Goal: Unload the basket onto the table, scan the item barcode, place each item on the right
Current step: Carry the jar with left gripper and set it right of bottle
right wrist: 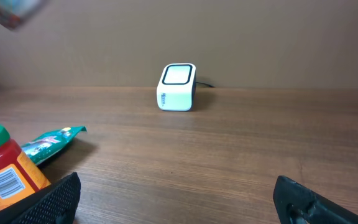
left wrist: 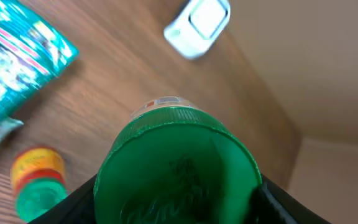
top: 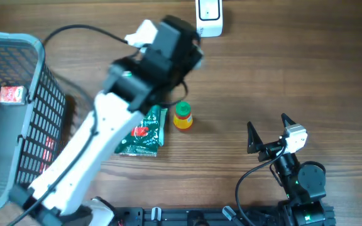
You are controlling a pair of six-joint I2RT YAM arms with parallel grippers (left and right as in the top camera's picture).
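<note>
My left gripper (left wrist: 176,200) is shut on a round green container (left wrist: 176,168); its green end fills the left wrist view between the dark fingers (left wrist: 73,205). No barcode shows on it. It hangs above the table, with the white barcode scanner (left wrist: 197,26) farther ahead on the wood. From overhead, the left arm (top: 159,56) covers the container and reaches toward the scanner (top: 209,16) at the back edge. My right gripper (top: 268,135) rests at the front right, open and with nothing between its fingers (right wrist: 55,196).
A small yellow bottle with a green cap (top: 182,116) and a green foil packet (top: 144,132) lie mid-table. A grey wire basket (top: 17,41) at the left holds a red-labelled item (top: 12,94). The bottle's barcode label (right wrist: 8,180) faces the right wrist camera.
</note>
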